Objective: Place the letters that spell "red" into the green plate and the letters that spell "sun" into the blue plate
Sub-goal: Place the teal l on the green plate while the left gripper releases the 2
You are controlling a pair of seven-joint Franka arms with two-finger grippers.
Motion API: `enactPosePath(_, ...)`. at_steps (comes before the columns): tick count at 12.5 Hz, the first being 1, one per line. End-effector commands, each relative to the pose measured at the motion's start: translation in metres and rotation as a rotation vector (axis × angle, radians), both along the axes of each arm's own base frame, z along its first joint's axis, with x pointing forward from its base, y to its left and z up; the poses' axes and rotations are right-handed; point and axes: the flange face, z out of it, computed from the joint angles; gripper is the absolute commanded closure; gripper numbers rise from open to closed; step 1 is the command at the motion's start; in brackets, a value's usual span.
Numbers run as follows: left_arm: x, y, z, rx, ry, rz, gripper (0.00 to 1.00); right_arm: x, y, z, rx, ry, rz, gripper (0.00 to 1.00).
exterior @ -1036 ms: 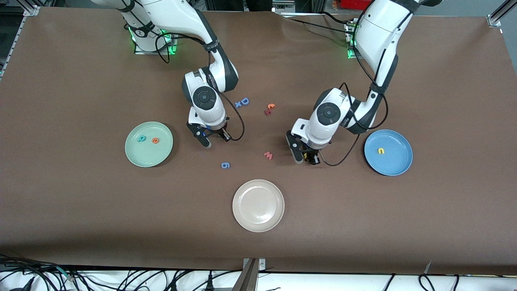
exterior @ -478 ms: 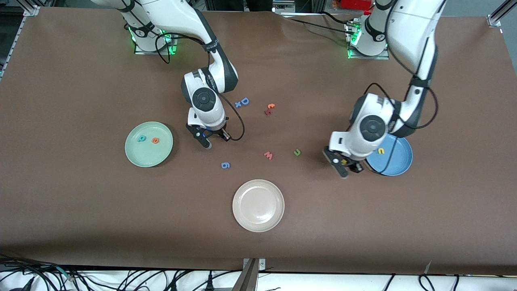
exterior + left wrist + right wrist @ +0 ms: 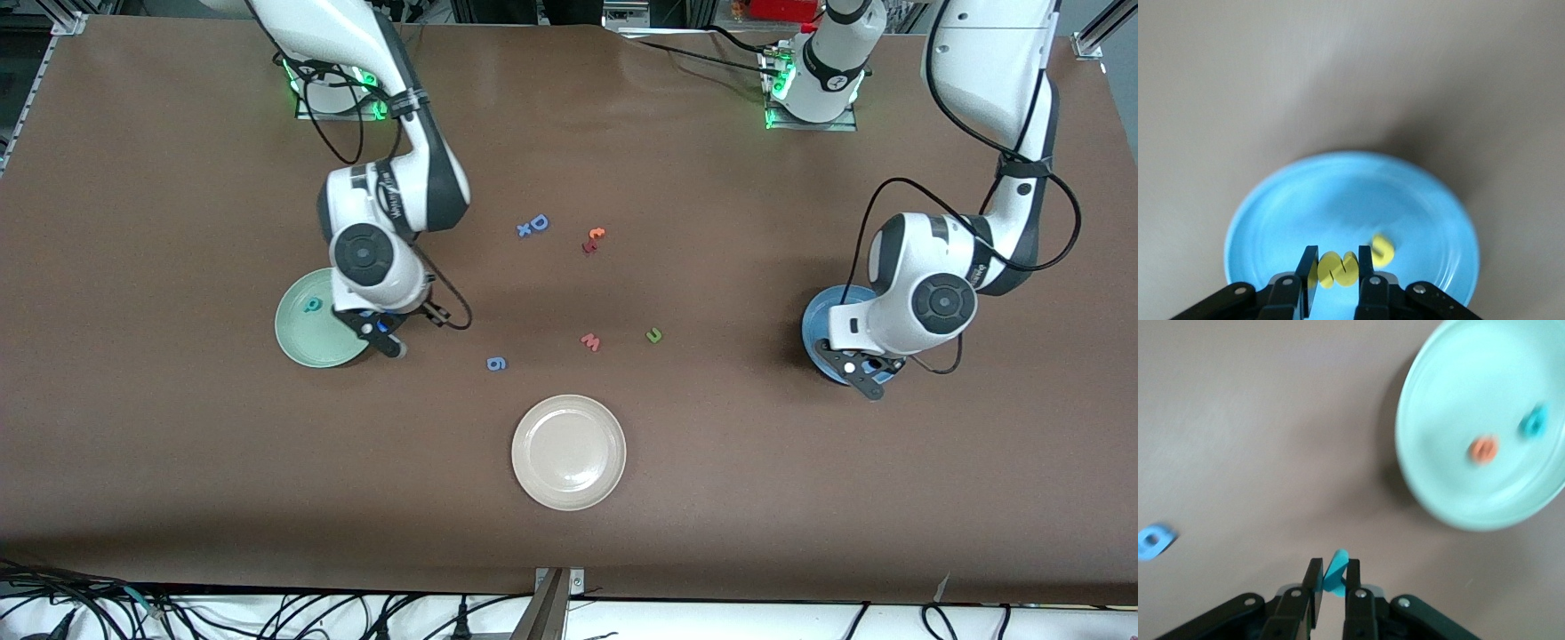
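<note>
My left gripper (image 3: 1338, 257) is shut on a yellow "s" (image 3: 1339, 268) over the blue plate (image 3: 1285, 207). In the plate lies a second yellow letter (image 3: 1383, 249). In the front view this gripper (image 3: 864, 378) hangs over the blue plate (image 3: 816, 322). My right gripper (image 3: 1333, 570) is shut on a small teal letter (image 3: 1336, 572) over the table, just beside the green plate (image 3: 1458, 380). That plate holds an orange "e" (image 3: 1483, 449) and a teal "d" (image 3: 1534, 421). A green "u" (image 3: 653, 335) lies on the table mid-way between the plates.
A beige plate (image 3: 569, 452) sits nearest the front camera. Loose on the table lie a pinkish "w" (image 3: 590, 341), a blue "6" (image 3: 496, 363), a blue "D" (image 3: 538, 222) with a small "x" and orange-red letters (image 3: 594, 238).
The left gripper carried the yellow "s" from the table's middle to over the blue plate, uncovering the green "u". The right gripper moved with the teal letter to the green plate's rim.
</note>
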Motion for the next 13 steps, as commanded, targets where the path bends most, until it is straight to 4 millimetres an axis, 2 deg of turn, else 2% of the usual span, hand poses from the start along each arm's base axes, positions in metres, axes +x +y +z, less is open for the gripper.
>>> enactPosePath(1,-0.006,0.011,-0.025,-0.022,0.036,0.059,0.83,0.022,-0.063,-0.011,0.020,0.039,0.095,1.00)
enactPosePath(2,-0.006,0.010,-0.026,-0.024,0.035,0.062,0.69,0.029,-0.093,-0.027,0.018,0.059,0.124,1.00)
enactPosePath(3,-0.005,0.010,-0.025,-0.024,0.033,0.062,0.61,0.033,-0.109,-0.030,0.029,0.066,0.147,1.00)
enactPosePath(5,-0.002,0.009,-0.020,-0.026,0.023,0.061,0.27,0.037,-0.122,-0.041,0.016,0.068,0.152,1.00)
enactPosePath(6,0.000,0.007,-0.014,-0.028,0.014,0.058,0.24,0.038,-0.126,-0.047,0.011,0.067,0.171,1.00)
enactPosePath(9,0.007,-0.008,0.024,-0.048,-0.012,0.041,0.23,0.040,-0.136,-0.057,0.003,0.074,0.169,1.00)
enactPosePath(10,0.007,-0.024,0.032,-0.057,-0.013,0.023,0.23,0.040,-0.140,-0.061,0.000,0.075,0.172,1.00)
enactPosePath(11,0.006,-0.039,0.033,-0.062,-0.015,0.023,0.23,0.040,-0.142,-0.068,0.001,0.082,0.169,1.00)
enactPosePath(12,0.003,-0.068,0.031,-0.103,-0.012,0.068,0.24,0.040,-0.143,-0.069,0.014,0.082,0.162,0.99)
enactPosePath(13,-0.001,-0.090,0.028,-0.124,-0.009,0.123,0.24,0.039,-0.142,-0.070,0.016,0.084,0.166,0.86)
